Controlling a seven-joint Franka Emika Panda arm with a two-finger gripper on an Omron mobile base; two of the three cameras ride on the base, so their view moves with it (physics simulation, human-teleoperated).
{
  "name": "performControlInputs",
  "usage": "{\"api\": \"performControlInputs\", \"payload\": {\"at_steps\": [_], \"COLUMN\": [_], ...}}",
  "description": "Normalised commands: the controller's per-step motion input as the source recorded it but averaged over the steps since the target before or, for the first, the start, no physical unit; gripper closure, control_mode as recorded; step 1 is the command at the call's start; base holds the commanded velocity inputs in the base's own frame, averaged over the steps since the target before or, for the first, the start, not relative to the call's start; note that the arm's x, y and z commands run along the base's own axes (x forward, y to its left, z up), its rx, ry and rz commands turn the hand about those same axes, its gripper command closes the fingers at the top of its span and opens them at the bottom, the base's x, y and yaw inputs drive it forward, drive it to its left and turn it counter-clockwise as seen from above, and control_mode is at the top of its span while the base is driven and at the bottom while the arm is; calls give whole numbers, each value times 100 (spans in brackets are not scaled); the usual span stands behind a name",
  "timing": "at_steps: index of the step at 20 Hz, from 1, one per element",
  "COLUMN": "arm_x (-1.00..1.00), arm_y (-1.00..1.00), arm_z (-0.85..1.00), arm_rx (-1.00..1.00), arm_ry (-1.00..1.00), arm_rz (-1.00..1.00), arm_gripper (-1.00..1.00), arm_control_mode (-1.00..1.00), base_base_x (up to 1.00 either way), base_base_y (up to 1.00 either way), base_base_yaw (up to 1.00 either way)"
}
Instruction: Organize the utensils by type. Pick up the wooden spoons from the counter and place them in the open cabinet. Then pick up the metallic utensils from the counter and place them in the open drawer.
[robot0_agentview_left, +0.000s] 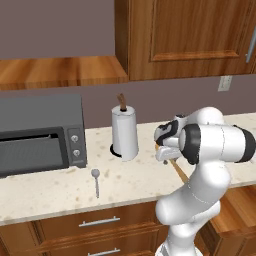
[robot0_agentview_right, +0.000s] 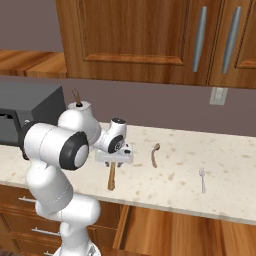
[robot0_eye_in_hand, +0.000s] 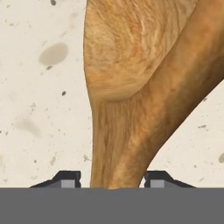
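The desk is a beige speckled stone top that runs across the whole scene, above reddish-brown base cabinets. On the left of it stands a dark toaster oven, and next to this a paper towel roll on its holder. Above, at the left side, the wooden floor of the open cabinet is visible. At the lower right of the left base view, a part of the open drawer shows behind the arm.

The hand is low over the desk, and a wooden spoon lies under it with the handle coming out toward the front edge. In the hand view, both fingertips stand on either side of the spoon's handle. They are very close to the wood, but it is not possible to tell if they already press on it. A second, darker wooden spoon lies near, and small metallic utensils lie well apart: one at the right, one before the oven.

The step in hand seems to be the grasp of the first wooden spoon. The next move probably needs a firm grip, then a straight lift up to the cabinet without the long handle tilting.
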Motion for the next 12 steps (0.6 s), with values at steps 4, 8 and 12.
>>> {"api": "performControlInputs", "payload": {"at_steps": [4, 8, 12], "arm_x": [-1, -5, -16], "arm_y": [0, 2, 2], "arm_z": [-3, 10, 62], "arm_rx": [0, 0, 0], "arm_ry": [0, 0, -6], "arm_rz": [0, 1, 18], "arm_gripper": [100, 100, 100], "arm_control_mode": [-100, -100, -100], "base_base_x": [0, 0, 0], "base_base_y": [0, 0, 0], "base_base_yaw": [0, 0, 0]}}
